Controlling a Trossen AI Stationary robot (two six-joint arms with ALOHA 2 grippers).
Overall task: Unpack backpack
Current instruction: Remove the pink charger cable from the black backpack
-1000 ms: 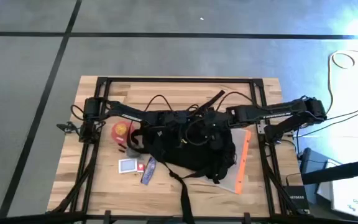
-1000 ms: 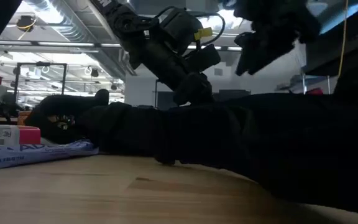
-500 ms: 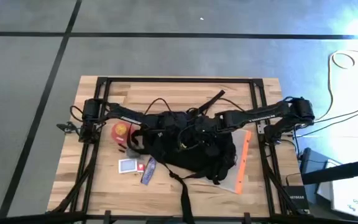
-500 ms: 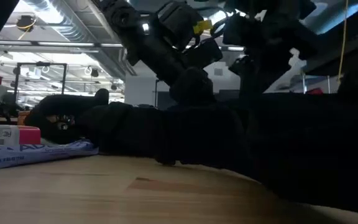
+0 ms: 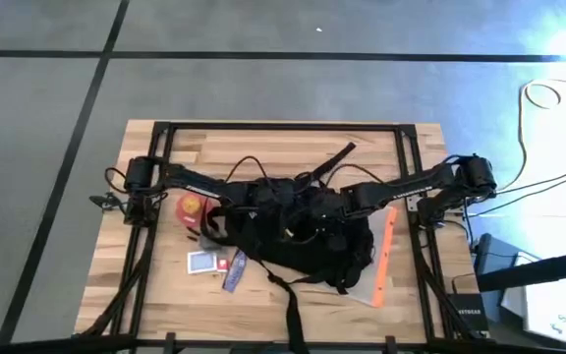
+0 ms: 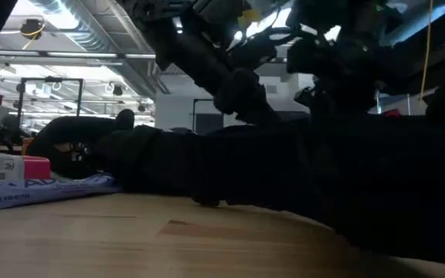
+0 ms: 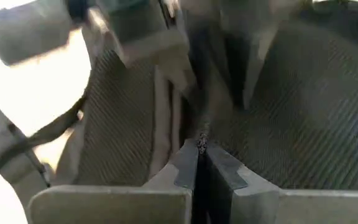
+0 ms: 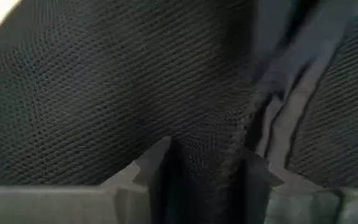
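- High view: backpack [image 5: 298,239] lies mid-desk [image 5: 263,143].
- Left gripper [image 7: 202,163] on its top; jaws closed, pinching a fabric seam.
- Right gripper [image 8: 207,163] alongside, jaws clamping mesh fabric.

The backpack [image 5: 298,236] lies in the middle of the table [image 5: 263,143]. Both arms reach in over it from the two sides, and the left gripper [image 5: 263,197] and the right gripper [image 5: 324,205] sit on top of it, close together. A round thing [image 5: 190,205] lies left of the backpack. A small box [image 5: 202,262] lies near its front left. A flat sheet [image 5: 381,258] sticks out from under its right side.
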